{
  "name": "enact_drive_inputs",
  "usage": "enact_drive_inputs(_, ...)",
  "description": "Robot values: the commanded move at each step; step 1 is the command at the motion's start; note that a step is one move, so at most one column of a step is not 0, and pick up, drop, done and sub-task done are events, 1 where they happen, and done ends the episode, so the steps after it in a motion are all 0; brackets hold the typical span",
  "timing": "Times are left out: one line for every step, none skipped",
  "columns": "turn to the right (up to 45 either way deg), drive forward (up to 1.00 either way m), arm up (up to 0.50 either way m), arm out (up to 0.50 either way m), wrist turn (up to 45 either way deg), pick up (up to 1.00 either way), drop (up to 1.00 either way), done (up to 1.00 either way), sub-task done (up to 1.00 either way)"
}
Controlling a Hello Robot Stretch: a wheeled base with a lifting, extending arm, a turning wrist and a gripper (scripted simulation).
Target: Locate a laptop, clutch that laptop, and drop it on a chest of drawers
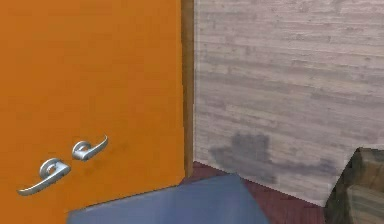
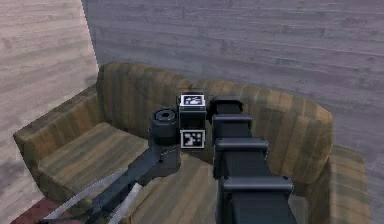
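Sofa: striped olive and tan, backed against a grey plank wall.
Arm: a dark square bar reaching over the seat, with two white marker squares at its end.
Hand: thin fingers slanting low across the seat cushion. Its grip, and whether it carries anything, cannot be told.
Door: orange, with two silver lever handles.
Corner: a blue slab below the door and the sofa's edge nearby.
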Motion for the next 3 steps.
enact_drive_inputs(0.0, 0.0, 0.0, 0.0, -9.0, 0.0, 0.0, 0.0, 0.0)
enact_drive_inputs(0.0, 0.0, 0.0, -0.12, 0.0, 0.0, 0.0, 0.0, 0.0)
enact_drive_inputs(-45.0, 0.0, 0.0, 0.0, 0.0, 0.0, 0.0, 0.0, 0.0)
